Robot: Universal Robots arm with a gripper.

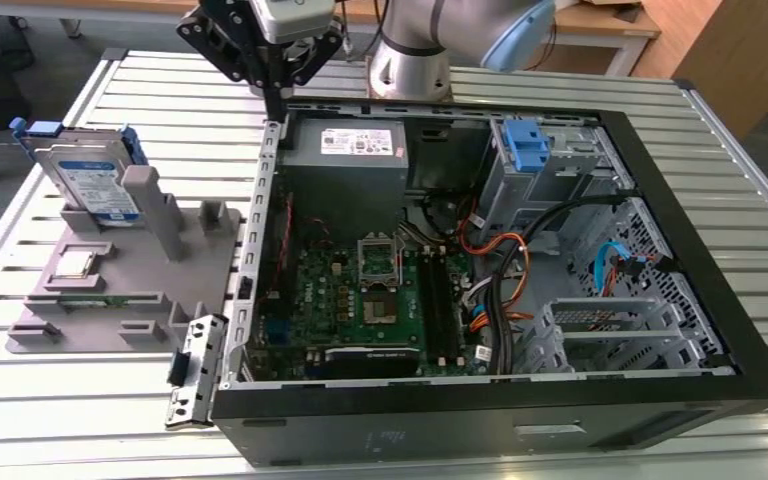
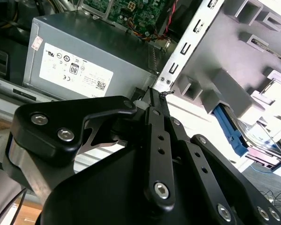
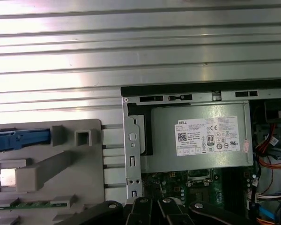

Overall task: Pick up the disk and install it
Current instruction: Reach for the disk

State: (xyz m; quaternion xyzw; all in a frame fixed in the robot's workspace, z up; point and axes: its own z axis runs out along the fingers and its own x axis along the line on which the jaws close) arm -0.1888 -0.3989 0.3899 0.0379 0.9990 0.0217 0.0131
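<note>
The disk (image 1: 91, 180) is standing on edge in the grey holder (image 1: 131, 290) on the slatted table (image 1: 744, 200), off to the exterior view's left of the open PC case (image 1: 491, 395). Gripper (image 1: 277, 98) hangs over the case corner by the power supply (image 1: 347, 150), fingers pinched together on nothing.
</note>
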